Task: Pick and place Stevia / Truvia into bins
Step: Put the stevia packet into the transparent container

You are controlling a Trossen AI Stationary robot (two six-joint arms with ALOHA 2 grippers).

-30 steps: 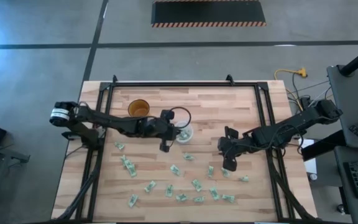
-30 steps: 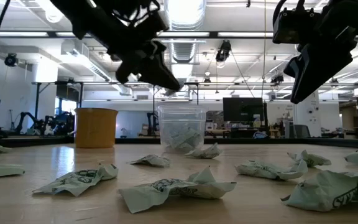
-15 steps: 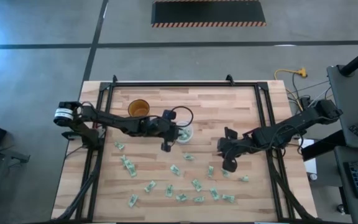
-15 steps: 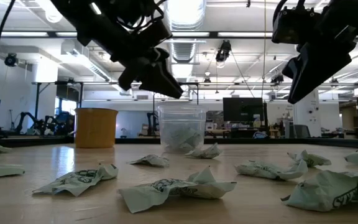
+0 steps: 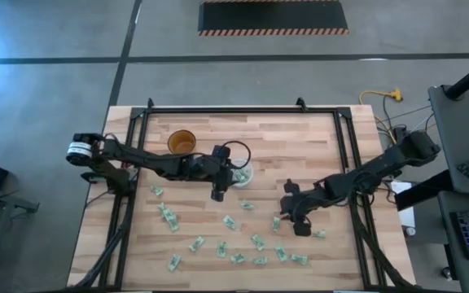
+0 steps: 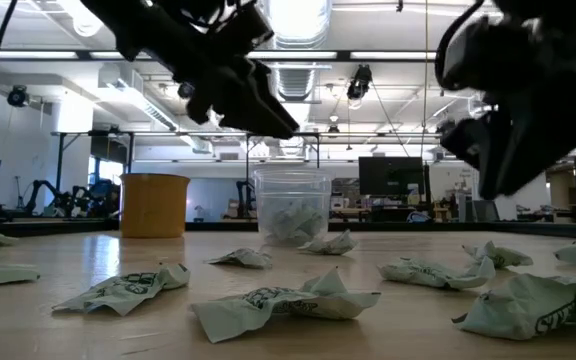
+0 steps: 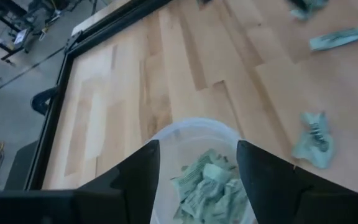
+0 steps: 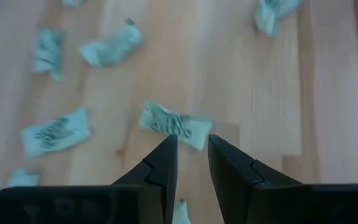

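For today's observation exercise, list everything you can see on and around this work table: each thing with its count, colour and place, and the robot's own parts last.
Small flat paper sachets: many, pale green and white, scattered over the table's near half.
Round translucent plastic cup: one, whitish, mid-table, sachets inside.
Round amber-brown cup: one, far left.
Wooden table: one, light planks, black frame.
Left claw: one, dark, open above the translucent cup.
Right claw: one, dark, slightly parted over a sachet, right of centre.

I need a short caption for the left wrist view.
Open left gripper above the translucent plastic cup holding pale green paper sachets.
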